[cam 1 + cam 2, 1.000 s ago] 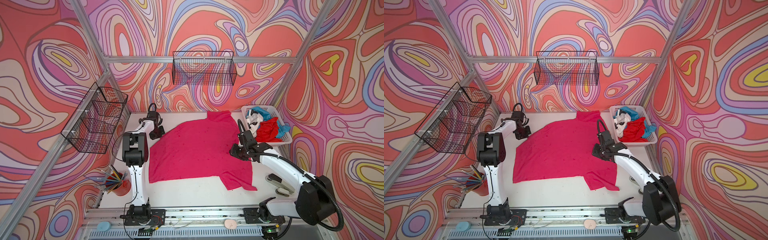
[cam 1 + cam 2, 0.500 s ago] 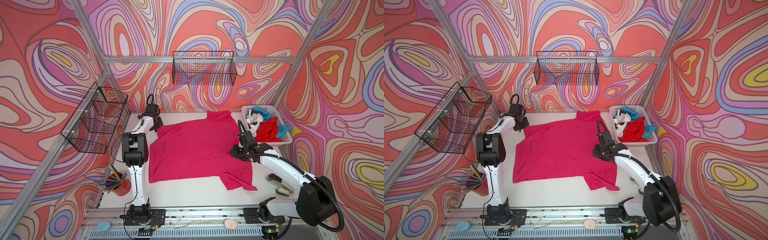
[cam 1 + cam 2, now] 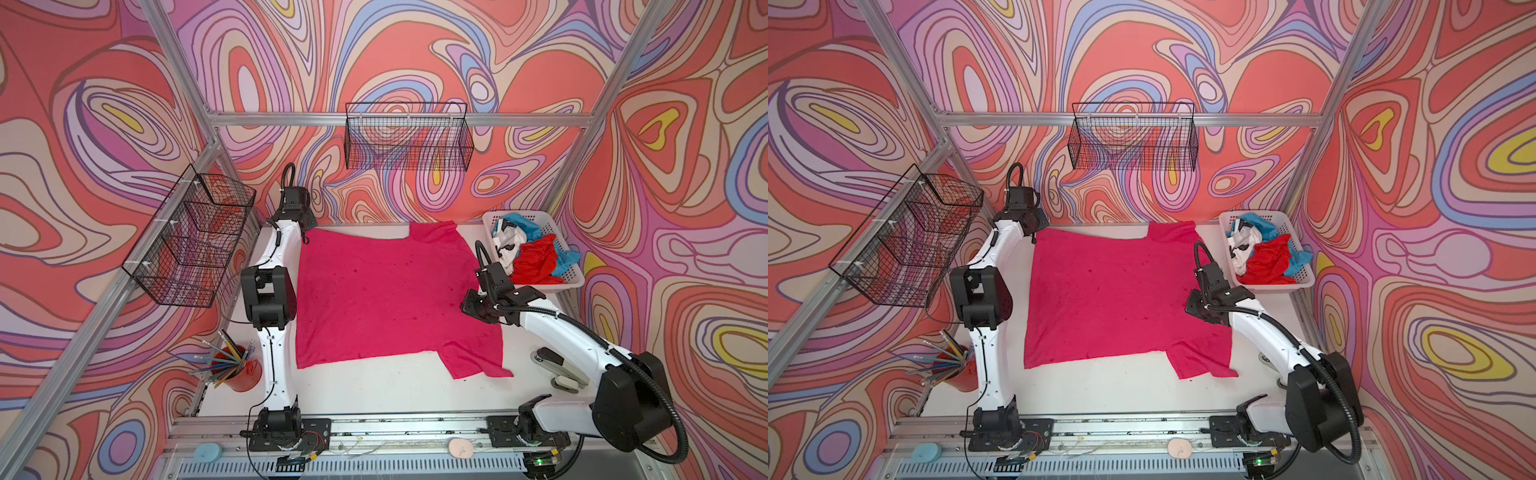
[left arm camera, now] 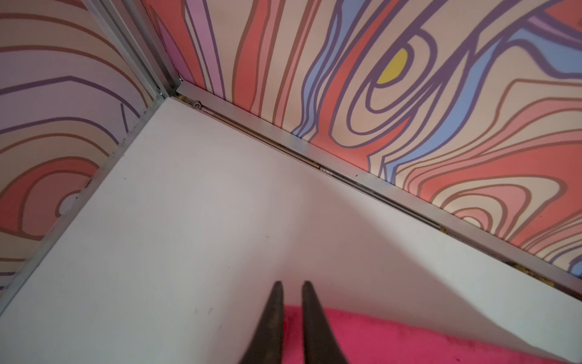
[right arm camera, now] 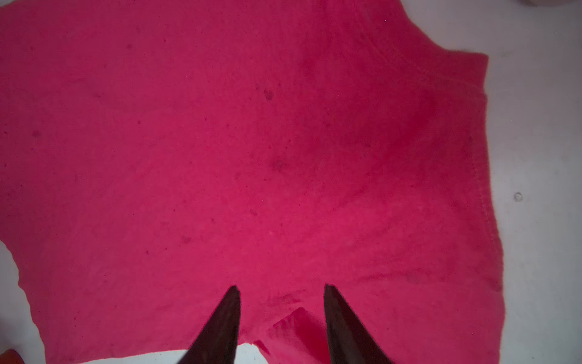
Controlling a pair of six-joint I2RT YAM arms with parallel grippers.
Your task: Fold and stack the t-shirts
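Table [image 3: 374, 395]: white top that fills the floor of the cell, with both arms mounted at its front rail.
Magenta t-shirt [image 3: 382, 291]: spread flat, but for its raised back left corner, across the middle of the table, seen in both top views [image 3: 1113, 299]. One sleeve points to the back near the white basket and the other to the front right. The straight hem lies along the left arm's side.
Wire baskets: a black one hangs on the back wall [image 3: 409, 141] and a black tiered one on the left wall [image 3: 191, 241].
White basket [image 3: 575, 279]: slotted plastic, at the back right corner of the table, just beside the magenta t-shirt's back sleeve.
Other t-shirts: bunched unfolded in the white basket, the red one [image 3: 534, 262] in front, the teal one [image 3: 523, 222] behind and under it, and the white one with black marks [image 3: 507, 245] on the side nearer the table's middle.
Right gripper [image 5: 282, 286]: fingers well apart, low over the right edge of the magenta t-shirt. A small raised fold lies between them, and I cannot tell whether they touch it.
Left gripper [image 4: 291, 283]: at the shirt's back left corner, fingers a narrow gap apart. The tips are at the cloth's raised corner, above the table, with cloth between them.
Pencil cup [image 3: 243, 374]: red, at the front left, beside the left arm.
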